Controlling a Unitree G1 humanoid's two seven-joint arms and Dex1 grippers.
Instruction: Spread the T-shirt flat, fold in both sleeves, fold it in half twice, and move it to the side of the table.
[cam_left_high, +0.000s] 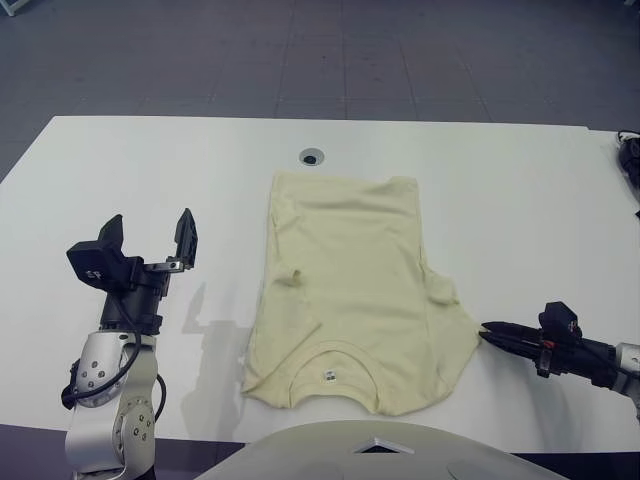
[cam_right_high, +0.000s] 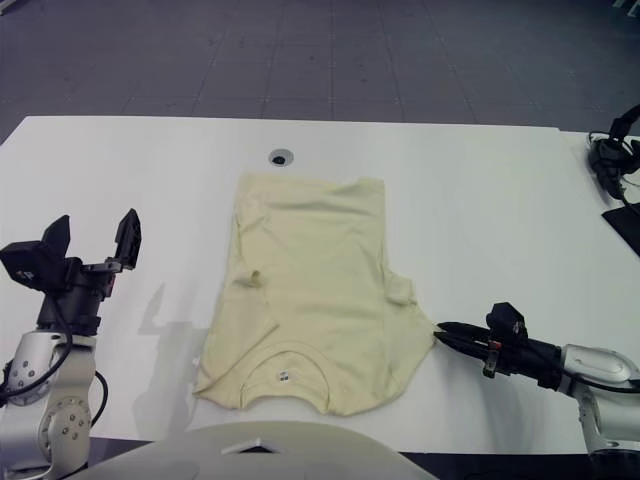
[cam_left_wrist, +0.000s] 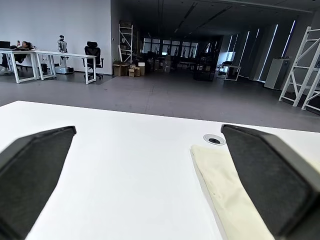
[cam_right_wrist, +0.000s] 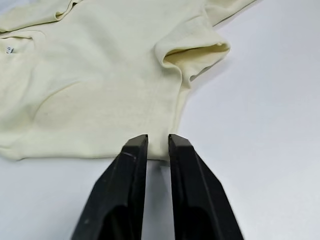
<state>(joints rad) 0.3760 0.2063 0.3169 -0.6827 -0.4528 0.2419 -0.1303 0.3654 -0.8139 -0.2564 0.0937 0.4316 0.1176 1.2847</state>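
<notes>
The T-shirt (cam_left_high: 350, 290) lay near the middle of the white surface (cam_left_high: 520, 200), closer to the robot's edge than to the far one. It was soft, pale yellow knit cloth, lightly creased, with a ribbed collar (cam_left_high: 335, 352) forming a shallow arc. A small label (cam_left_high: 326, 375) sat inside the collar; its print was too small to read. The shirt's long axis ran from near to far, with the collar toward the robot and the straight hem away from it. The outline was narrow at the hem and wider at the shoulders. The sleeve on the robot's left was turned in over the body, leaving a small raised fold (cam_left_high: 291, 279). The sleeve (cam_left_high: 441, 290) on the robot's right formed a short puckered bump at that side edge, its open cuff showing in the right wrist view.

A round grommet (cam_left_high: 312, 156) with a dark centre sat in the surface just beyond the hem. Dark cables (cam_right_high: 610, 155) lay at the surface's far right edge.

The left tool (cam_left_high: 150, 220) was held up above the surface, well to the left of the shirt, released, its black fingers (cam_left_wrist: 35, 170) spread wide. The right tool (cam_left_high: 485, 332) lay low over the surface at the shirt's right shoulder edge, clenched to a thin slit, its tapered black tips just over the cloth's border.
</notes>
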